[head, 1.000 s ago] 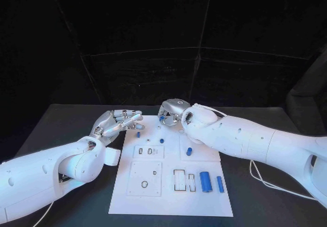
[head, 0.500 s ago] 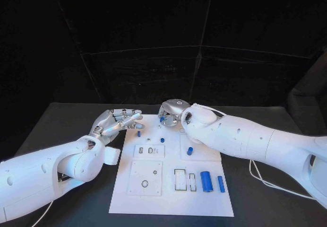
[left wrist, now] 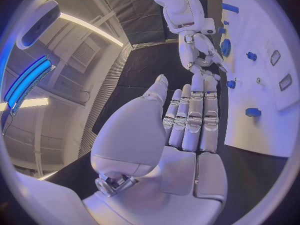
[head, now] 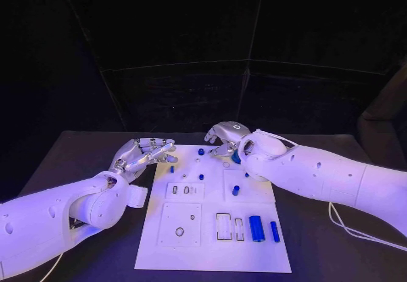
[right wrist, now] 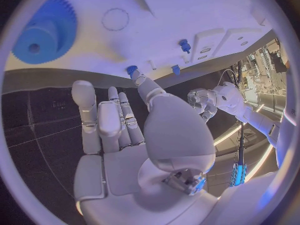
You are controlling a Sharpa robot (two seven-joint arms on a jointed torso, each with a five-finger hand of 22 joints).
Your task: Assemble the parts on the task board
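The flat white task board looks like smooth matt plastic. The small blue cylindrical parts lying on it have a smooth, slightly glossy plastic look. The blue toothed gear just beyond the right hand's fingertips looks like moulded plastic with a dull sheen. The silver left hand and silver right hand have glossy, metallic-looking segments. The black table beside the left hand is matt and dark.

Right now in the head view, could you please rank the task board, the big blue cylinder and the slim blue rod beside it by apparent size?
1. Task board
2. Big blue cylinder
3. Slim blue rod, similar in length but clearly thinner
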